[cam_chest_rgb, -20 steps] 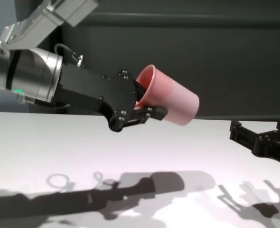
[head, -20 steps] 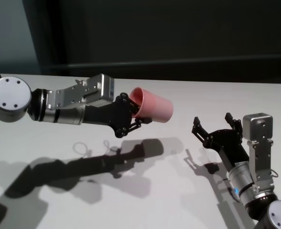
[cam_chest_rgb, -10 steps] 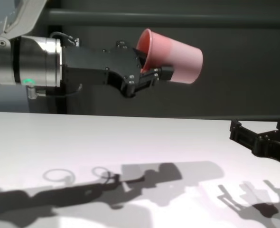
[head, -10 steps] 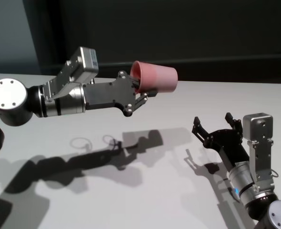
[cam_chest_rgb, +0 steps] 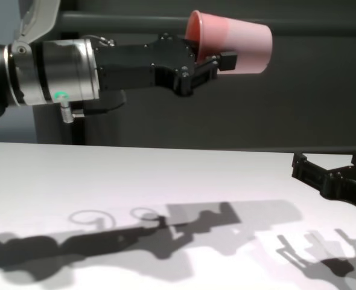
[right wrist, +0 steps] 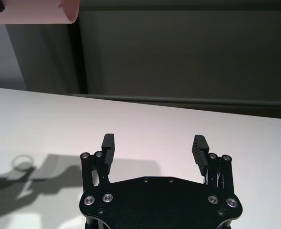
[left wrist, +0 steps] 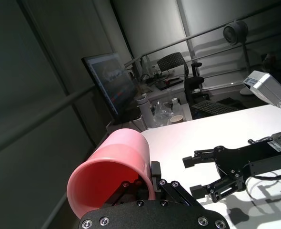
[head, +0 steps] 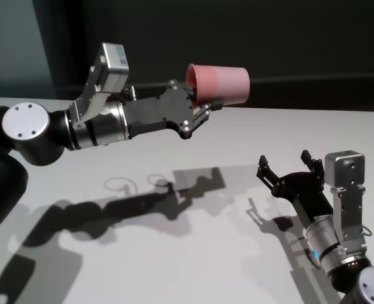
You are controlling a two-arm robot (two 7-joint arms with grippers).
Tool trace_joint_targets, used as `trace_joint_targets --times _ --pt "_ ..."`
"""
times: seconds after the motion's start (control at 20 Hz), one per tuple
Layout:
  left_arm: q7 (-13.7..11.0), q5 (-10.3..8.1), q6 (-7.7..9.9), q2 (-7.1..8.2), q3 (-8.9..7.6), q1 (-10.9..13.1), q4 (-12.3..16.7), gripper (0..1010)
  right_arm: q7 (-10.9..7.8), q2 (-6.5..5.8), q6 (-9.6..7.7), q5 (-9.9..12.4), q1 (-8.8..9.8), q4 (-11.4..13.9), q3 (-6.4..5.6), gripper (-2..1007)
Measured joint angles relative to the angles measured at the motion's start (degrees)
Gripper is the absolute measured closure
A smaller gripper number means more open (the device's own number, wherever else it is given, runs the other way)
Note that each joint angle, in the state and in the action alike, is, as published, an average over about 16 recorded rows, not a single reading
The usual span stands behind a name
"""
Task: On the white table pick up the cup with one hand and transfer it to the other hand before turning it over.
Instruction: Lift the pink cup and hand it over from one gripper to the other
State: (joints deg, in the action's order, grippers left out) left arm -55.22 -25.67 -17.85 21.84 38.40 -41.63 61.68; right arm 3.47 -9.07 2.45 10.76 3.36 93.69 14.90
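The white table (head: 174, 253) spreads wide below both arms. The left gripper (head: 203, 107), the one hand, is clamped on the rim of the cup (head: 222, 84), one finger inside, holding it on its side high above the table's far part. The right gripper (head: 288, 172), the other hand, waits low over the table's right side, jaws spread wide and empty, well apart from the cup.

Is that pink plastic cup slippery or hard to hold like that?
Probably light: the left gripper holds the smooth pink plastic tumbler sideways by its rim alone. Its glossy, tapered wall looks slippery. Set down on its side on the white table, it would likely roll.
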Motion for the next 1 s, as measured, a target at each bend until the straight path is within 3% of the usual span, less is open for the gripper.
trace_joint_targets --times 0.5,1.0 --pt "-2.05 -1.25 -1.17 -4.24 0.43 -2.41 -5.02 967 0.0 0.0 0.0 0.0 0.0 0.0 0.0 3" --pt "-3.76 -1.55 -1.74 -6.82 1.17 -4.07 -8.23 967 0.0 0.0 0.0 0.0 0.0 0.0 0.0 3"
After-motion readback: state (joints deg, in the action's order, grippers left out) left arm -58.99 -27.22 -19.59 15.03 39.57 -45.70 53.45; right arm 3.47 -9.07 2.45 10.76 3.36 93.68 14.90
